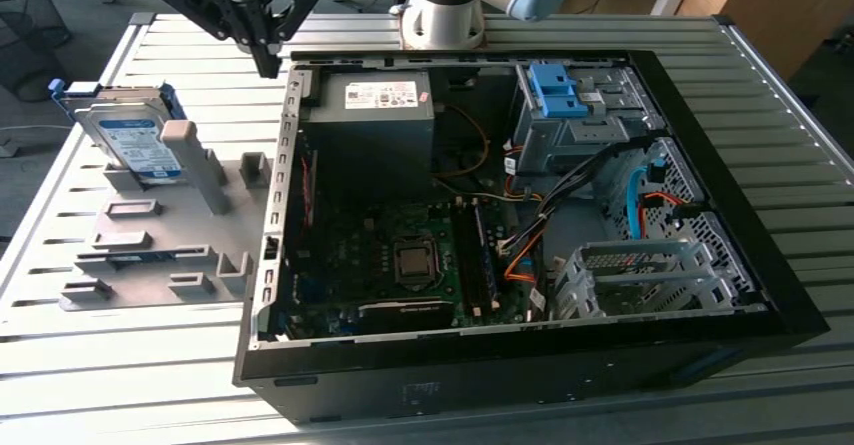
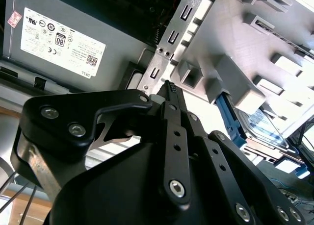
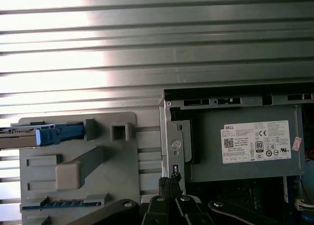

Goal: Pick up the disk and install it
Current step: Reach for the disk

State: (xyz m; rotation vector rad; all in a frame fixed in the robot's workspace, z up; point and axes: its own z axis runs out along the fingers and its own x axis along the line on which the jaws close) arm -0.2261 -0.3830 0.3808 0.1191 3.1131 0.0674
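Disk and arm part-seen
Posts of the grey holder [image 1: 160, 233] hide the lower end of the disk [image 1: 134, 140]; the arm [image 1: 441, 15] is cut by the exterior view's top edge.

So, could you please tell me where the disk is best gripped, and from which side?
Probably by its upper edge, from above. The disk stands on edge, leaning in the grey holder, so the holder blocks its lower part while the top stands free. The claw would pinch across its thin body, label face to back.
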